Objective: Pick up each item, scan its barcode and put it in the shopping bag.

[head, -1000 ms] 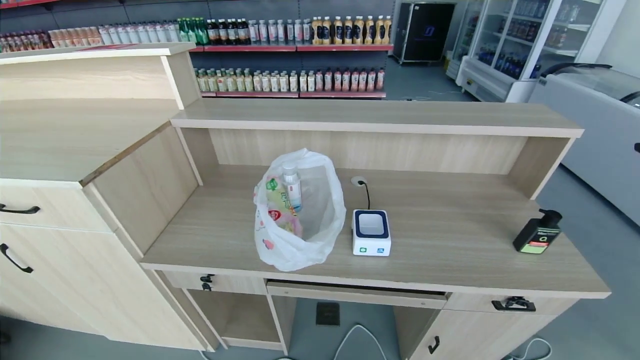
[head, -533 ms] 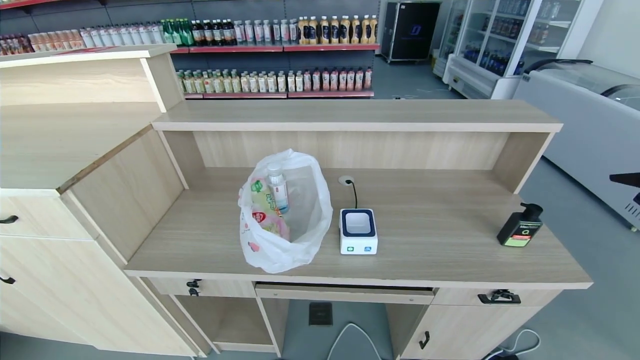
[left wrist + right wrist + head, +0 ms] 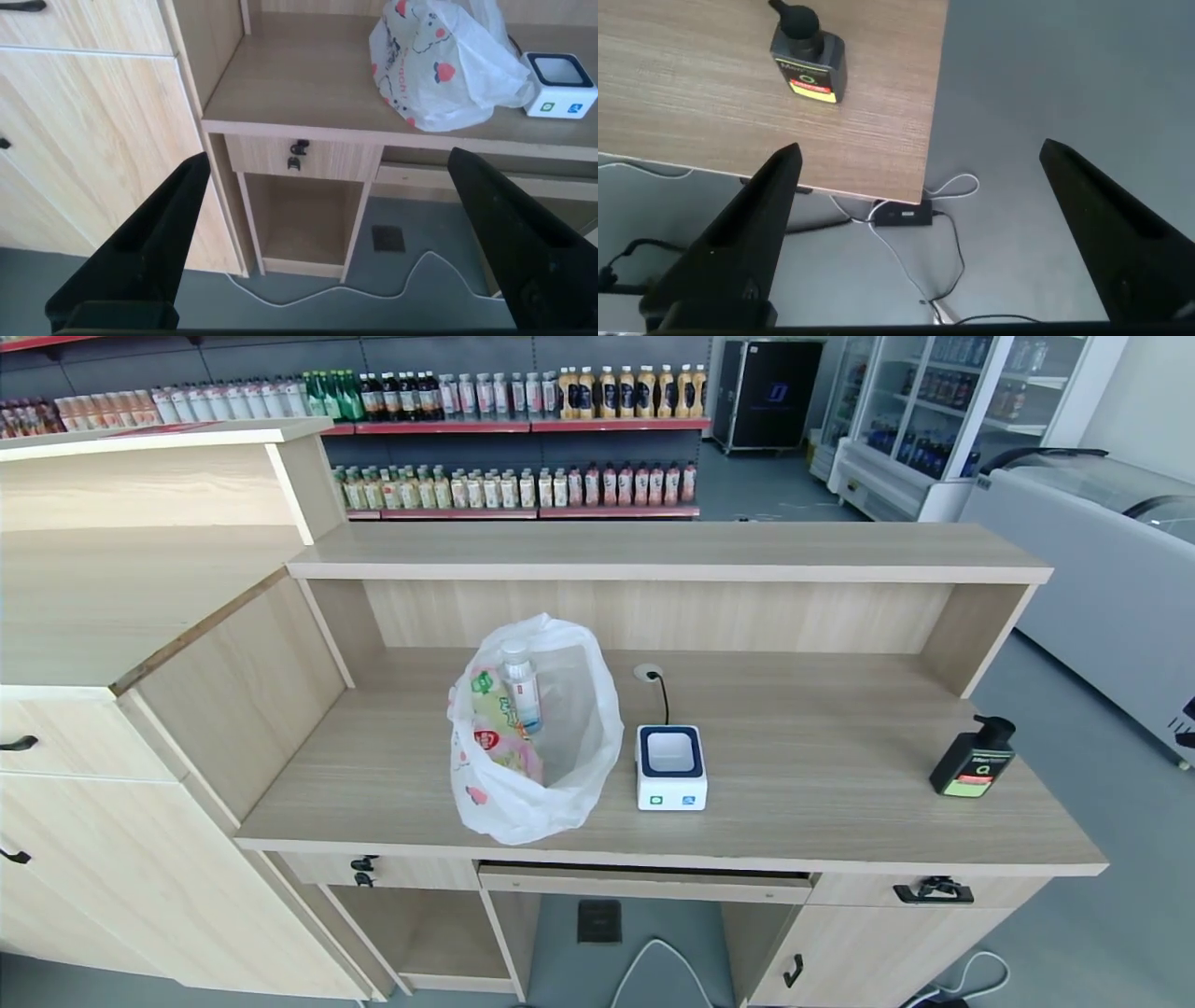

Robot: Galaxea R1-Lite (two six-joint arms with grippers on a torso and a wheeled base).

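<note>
A white plastic shopping bag (image 3: 537, 747) stands open on the wooden counter (image 3: 822, 756), holding a clear bottle (image 3: 520, 686) and a pink-green snack packet (image 3: 495, 733). To its right sits the white barcode scanner (image 3: 670, 767). A black pump bottle (image 3: 971, 761) stands near the counter's right end. My left gripper (image 3: 327, 159) is open and holds nothing, in front of the left drawer; the bag (image 3: 448, 61) and scanner (image 3: 559, 82) lie beyond it. My right gripper (image 3: 920, 147) is open and holds nothing, off the counter's right end, near the pump bottle (image 3: 808, 61).
A raised shelf (image 3: 672, 546) backs the counter, and a taller cabinet (image 3: 112, 607) flanks it on the left. The drawer (image 3: 299, 157) under the bag has a key in it. Cables (image 3: 915, 219) lie on the floor by the right end. A freezer (image 3: 1102, 560) stands further right.
The head camera has shifted, so the whole picture has moved. A dark part of the right arm at the right edge has sunk lower. Nothing on the counter has moved.
</note>
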